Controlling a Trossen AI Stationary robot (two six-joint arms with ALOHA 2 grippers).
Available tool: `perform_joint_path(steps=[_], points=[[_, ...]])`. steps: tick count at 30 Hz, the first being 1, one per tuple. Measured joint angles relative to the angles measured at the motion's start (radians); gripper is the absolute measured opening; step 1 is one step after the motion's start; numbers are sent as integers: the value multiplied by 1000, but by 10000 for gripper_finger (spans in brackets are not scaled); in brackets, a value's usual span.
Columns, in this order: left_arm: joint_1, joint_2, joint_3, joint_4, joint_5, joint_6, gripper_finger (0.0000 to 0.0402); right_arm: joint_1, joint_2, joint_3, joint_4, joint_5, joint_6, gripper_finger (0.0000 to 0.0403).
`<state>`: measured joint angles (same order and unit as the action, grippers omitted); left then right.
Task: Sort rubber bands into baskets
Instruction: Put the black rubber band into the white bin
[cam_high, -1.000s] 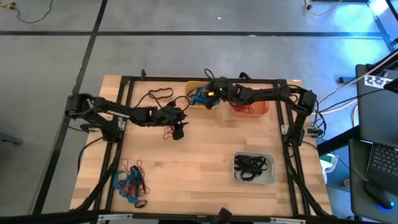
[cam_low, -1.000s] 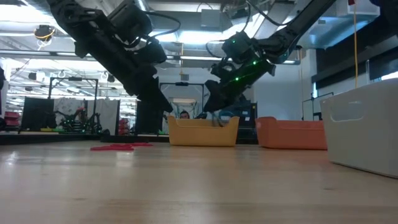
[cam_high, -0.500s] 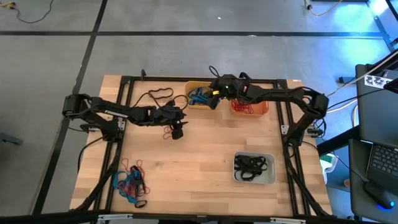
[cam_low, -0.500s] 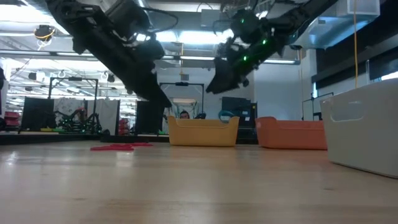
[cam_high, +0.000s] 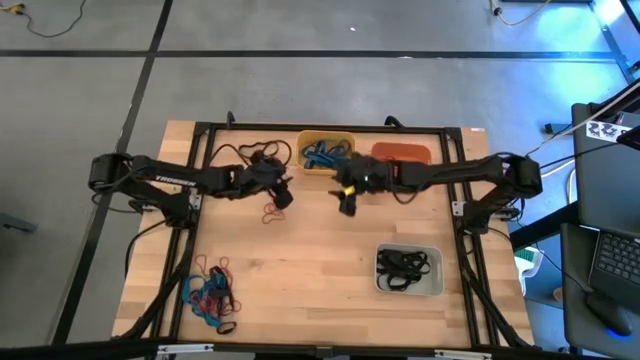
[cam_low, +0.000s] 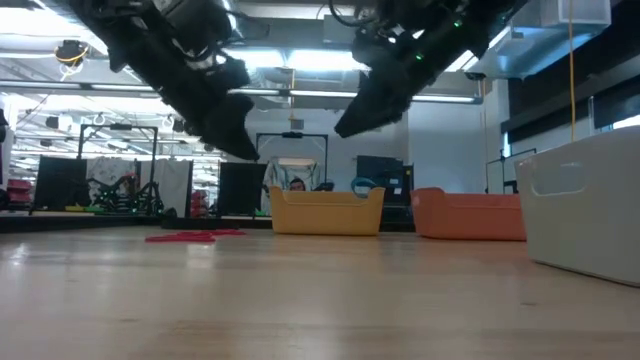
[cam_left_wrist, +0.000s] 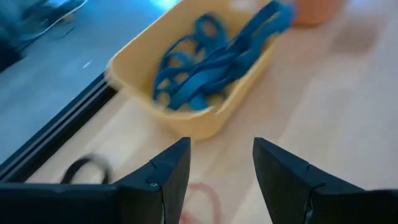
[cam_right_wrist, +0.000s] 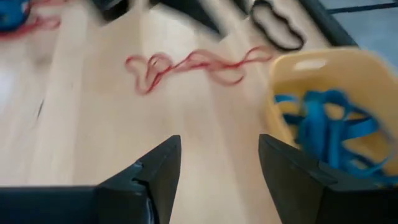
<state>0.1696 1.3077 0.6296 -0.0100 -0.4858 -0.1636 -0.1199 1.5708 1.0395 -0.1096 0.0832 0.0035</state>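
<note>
Right claw (cam_high: 347, 207) now off yellow basket (cam_high: 326, 154)

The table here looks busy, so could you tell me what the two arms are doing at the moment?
The arms are sorting rubber bands by colour. The yellow basket holds blue bands, the orange basket red ones, the grey basket black ones. The right gripper hangs empty, jaws open, over the wood just in front of the yellow basket. The left gripper, also open and empty, hovers by a loose red band. A mixed pile waits at the near left corner.
</note>
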Motion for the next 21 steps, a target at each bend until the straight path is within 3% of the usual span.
perform_joint_path(steps=[7,13,21], points=[[108,1,0,-89,-44,-123,172,106,3,-104,83,55,20,215],[244,1,0,-86,-41,-105,172,154,5,-140,148,55,28,215],[411,1,0,-119,96,-91,172,173,5,-140,176,55,13,215]])
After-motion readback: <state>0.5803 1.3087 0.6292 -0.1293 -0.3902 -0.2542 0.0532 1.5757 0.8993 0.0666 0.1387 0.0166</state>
